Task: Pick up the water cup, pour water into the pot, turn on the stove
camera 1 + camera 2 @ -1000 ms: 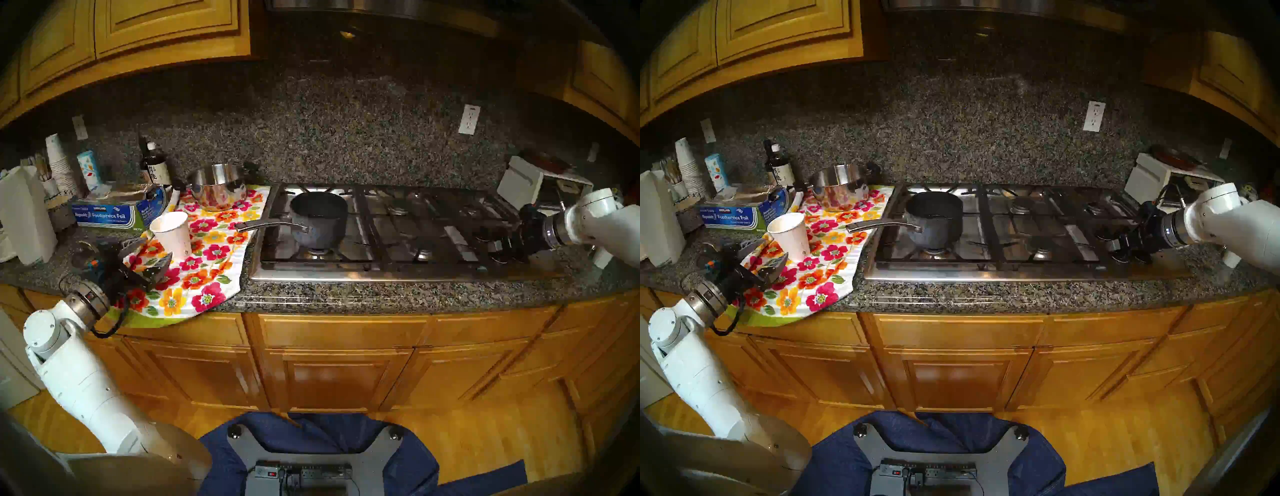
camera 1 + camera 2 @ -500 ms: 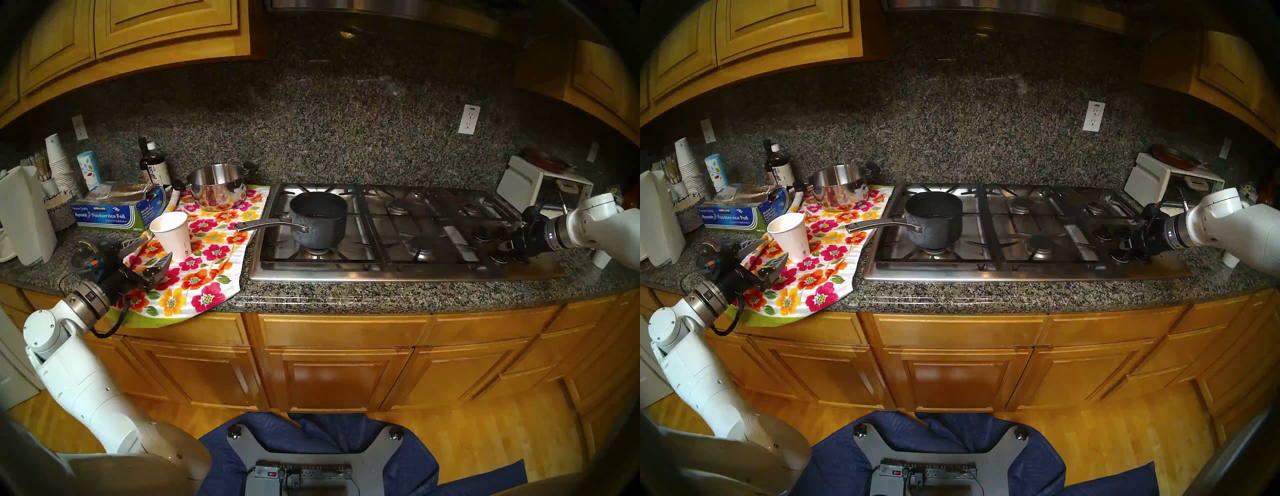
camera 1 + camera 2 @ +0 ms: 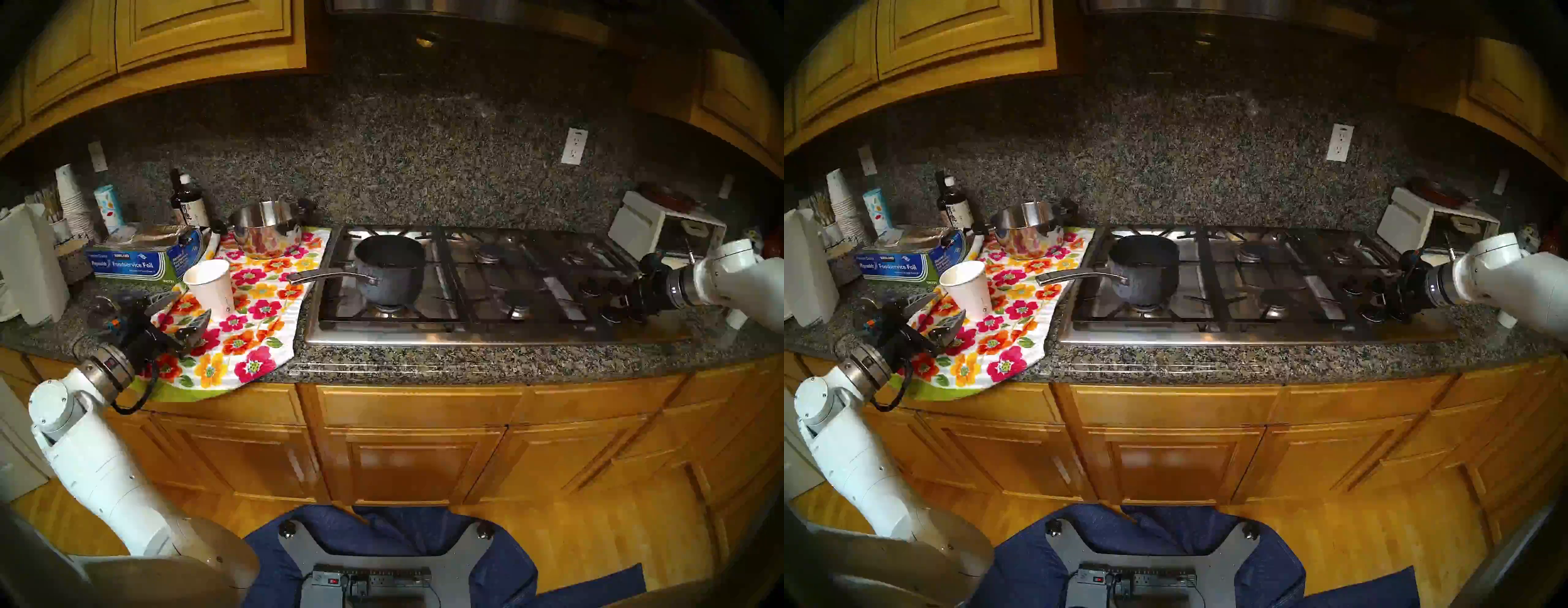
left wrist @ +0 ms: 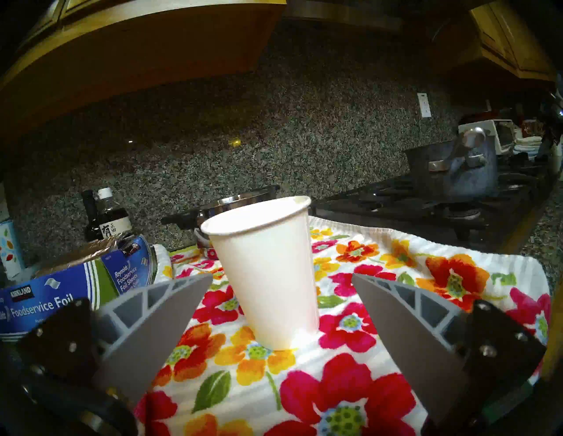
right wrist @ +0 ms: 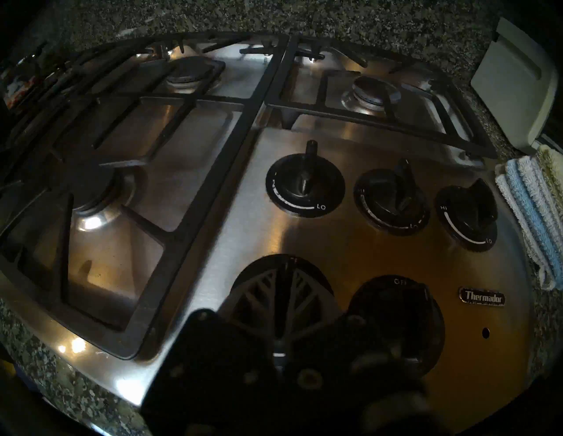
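Stove (image 5: 274, 213): right claw (image 5: 285, 292) pinched, angled down.

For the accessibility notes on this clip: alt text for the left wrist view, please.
A white paper cup stands upright on a floral towel, centred ahead of the open left gripper, untouched. A foil box lies left; the dark pot sits on the stove, far right.

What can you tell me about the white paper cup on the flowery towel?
The water cup is plain white paper, wider at its rolled rim than at its base, with a small dark round mark low on its side. It stands upright on the flowered towel, near the foil box and in front of the shiny steel pot. The left gripper sits just short of it, jaws open, not touching.
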Available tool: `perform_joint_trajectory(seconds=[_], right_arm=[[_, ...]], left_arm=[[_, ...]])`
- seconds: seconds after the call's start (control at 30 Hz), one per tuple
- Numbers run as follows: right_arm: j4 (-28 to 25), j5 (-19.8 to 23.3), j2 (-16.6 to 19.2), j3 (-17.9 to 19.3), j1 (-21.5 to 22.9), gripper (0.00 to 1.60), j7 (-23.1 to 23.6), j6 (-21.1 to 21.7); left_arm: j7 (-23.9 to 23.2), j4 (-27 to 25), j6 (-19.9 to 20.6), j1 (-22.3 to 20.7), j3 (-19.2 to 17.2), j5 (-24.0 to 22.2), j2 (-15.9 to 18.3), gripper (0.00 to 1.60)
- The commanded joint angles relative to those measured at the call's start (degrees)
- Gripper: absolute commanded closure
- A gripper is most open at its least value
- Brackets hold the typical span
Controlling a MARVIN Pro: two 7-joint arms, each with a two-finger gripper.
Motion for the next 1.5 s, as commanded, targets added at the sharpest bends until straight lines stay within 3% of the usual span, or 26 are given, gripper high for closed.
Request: perform_joint_trajectory(seconds=[0.0,0.5,1.03,1.13,1.17,1.3,1.47], right_arm=[[-2.5,1.1,-1.7,0.4,-1.0,1.60,1.6,-0.7],[-4.1,0.6,-0.5,-0.8,-2.6,1.60,3.4,-1.8],[-3.7,-15.4,4.4,-5.0,4.5,1.60,10.3,-4.0],[-3.6,-17.0,4.1,-5.7,4.5,1.60,11.3,-5.6],[-2.8,-17.7,3.5,-5.8,4.2,1.60,13.5,-6.2],[-1.6,-16.7,0.9,-5.7,1.9,1.60,15.7,-9.3],[-1.5,-12.9,-2.5,-5.2,-1.3,1.60,12.6,-11.8]], left_arm=[[0.1,-1.2,0.0,-1.2,0.1,-1.2,0.6,0.00],[0.1,-1.2,0.0,-1.2,0.1,-1.1,0.6,0.00],[0.1,-1.2,0.0,-1.2,0.1,-1.1,0.6,0.00],[0.1,-1.2,0.0,-1.2,0.1,-1.1,0.6,0.00],[0.1,-1.2,0.0,-1.2,0.1,-1.2,0.6,0.00],[0.1,-1.2,0.0,-1.2,0.1,-1.1,0.6,0.00],[0.1,-1.1,0.0,-1.2,0.1,-1.0,0.6,0.00]])
